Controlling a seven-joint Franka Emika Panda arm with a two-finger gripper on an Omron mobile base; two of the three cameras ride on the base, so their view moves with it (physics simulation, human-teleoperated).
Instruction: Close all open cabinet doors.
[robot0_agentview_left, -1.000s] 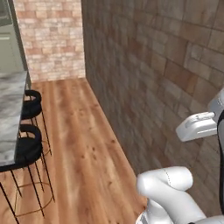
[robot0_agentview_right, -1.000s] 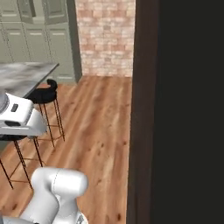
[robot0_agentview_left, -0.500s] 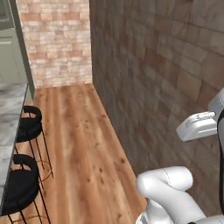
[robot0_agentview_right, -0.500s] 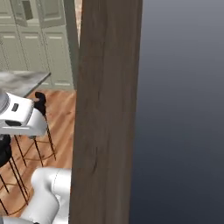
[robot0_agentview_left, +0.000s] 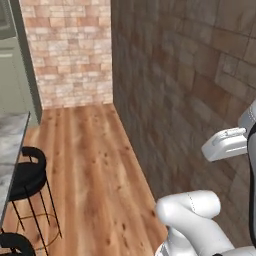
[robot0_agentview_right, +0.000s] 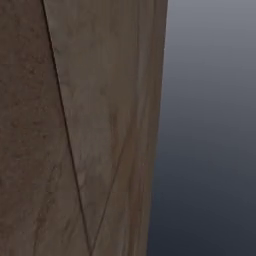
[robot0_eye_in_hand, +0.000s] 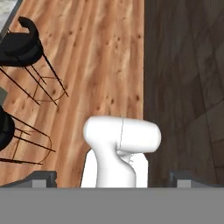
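Standing beside a dark stone wall (robot0_agentview_left: 190, 90) | wood floor (robot0_agentview_left: 95, 165) runs to a brick wall (robot0_agentview_left: 70, 50) | two black stools (robot0_eye_in_hand: 24, 46) by a marble counter (robot0_agentview_left: 10, 145) at left | sage cabinet door (robot0_agentview_left: 12, 75) far left, open or closed unclear | gripper (robot0_eye_in_hand: 113, 186) tips at hand view's bottom edge, jaw gap can't be judged

Stone wall (robot0_agentview_left: 190, 90) is running along the right of the wood floor (robot0_agentview_left: 95, 170), meeting the brick wall (robot0_agentview_left: 70, 50) at the far end. Bench (robot0_agentview_left: 10, 150) edge is sitting at the left with two stools (robot0_agentview_left: 27, 175) lined up just beside it, on the floor. Right base view is sitting hard up against a wall panel (robot0_agentview_right: 90, 125).
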